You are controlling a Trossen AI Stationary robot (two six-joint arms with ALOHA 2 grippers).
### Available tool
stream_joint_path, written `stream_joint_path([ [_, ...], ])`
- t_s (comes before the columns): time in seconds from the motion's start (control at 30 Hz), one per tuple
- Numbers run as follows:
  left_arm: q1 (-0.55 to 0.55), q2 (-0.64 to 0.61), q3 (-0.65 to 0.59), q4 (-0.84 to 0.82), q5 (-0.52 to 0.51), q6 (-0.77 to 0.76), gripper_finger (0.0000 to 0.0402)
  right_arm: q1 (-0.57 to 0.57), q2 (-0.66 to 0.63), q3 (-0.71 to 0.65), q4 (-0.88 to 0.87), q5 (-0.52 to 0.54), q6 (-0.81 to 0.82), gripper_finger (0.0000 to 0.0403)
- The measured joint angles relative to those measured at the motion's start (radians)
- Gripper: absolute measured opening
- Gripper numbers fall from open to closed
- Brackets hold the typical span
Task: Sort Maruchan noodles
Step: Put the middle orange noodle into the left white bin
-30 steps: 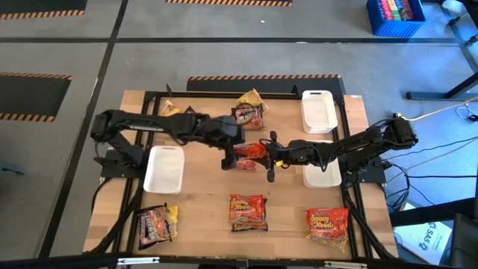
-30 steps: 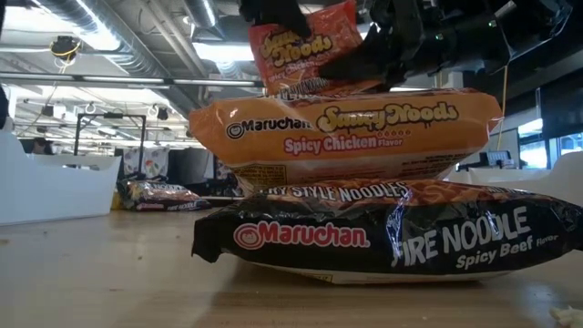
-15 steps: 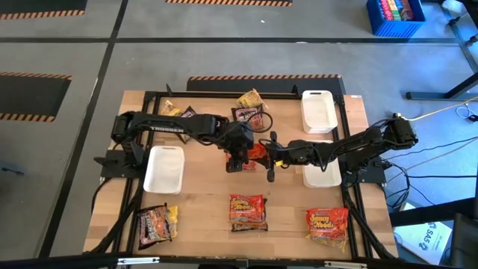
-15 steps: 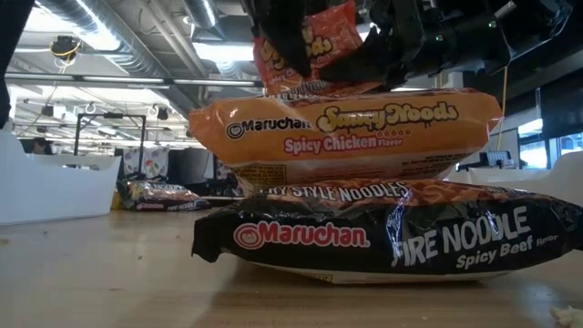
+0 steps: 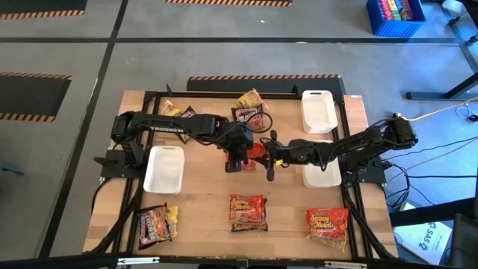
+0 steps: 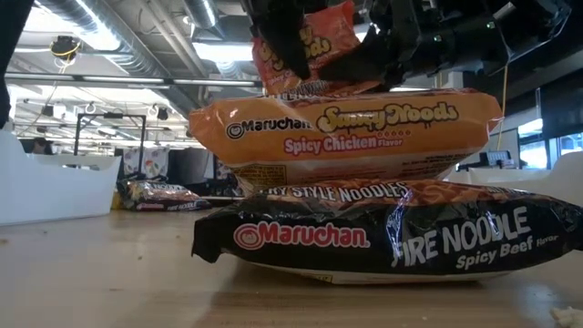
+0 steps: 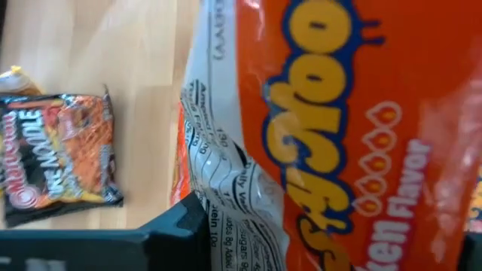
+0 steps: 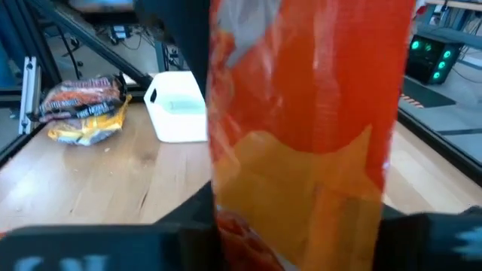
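A red-orange Maruchan packet (image 5: 255, 152) hangs on edge over the table's middle, between my two grippers. My left gripper (image 5: 237, 158) reaches it from the table's left and my right gripper (image 5: 269, 155) from the right; both are shut on it. In the low view the packet (image 6: 314, 46) shows high up behind a near stack: an orange packet (image 6: 346, 132) lying flat on a dark one (image 6: 383, 237). More noodle packets lie at the far edge (image 5: 249, 107), far left (image 5: 178, 111), near left (image 5: 157, 223) and near right (image 5: 327, 224). My left gripper holds the packet's left end (image 7: 226, 218) between its two fingers, one finger (image 6: 284, 41) across the printed face. It comes slanting down from the table's left. The packet stands on edge, off the table. My right gripper pinches the packet's lower part at the right end (image 8: 233, 214) between its two fingers (image 8: 188, 226), reaching in about level from the table's right. The packet stands upright between them, clear of the wood.
Three white trays stand on the table: one at the left (image 5: 164, 168), one at the far right (image 5: 317, 110), one under my right arm (image 5: 323, 175). The near stack (image 5: 248, 211) lies in front of the held packet. Bare wood shows around the middle.
My left gripper has come down and closed on the packet that my right gripper holds up; its fingers now stand over the packet's left end. My right arm and the packet have kept their place.
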Motion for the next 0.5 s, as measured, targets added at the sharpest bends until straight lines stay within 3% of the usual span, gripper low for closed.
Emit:
stream_joint_path([
  [0.27, -0.001, -0.094, -0.001, -0.160, -0.061, -0.025, 0.0156, 0.002, -0.054, 0.002, -0.044, -0.004, 0.000, 0.0273],
  [0.5, -0.007, -0.220, -0.002, -0.442, -0.123, -0.129, 0.0156, 0.002, -0.147, -0.001, -0.234, -0.046, 0.000, 0.0328],
])
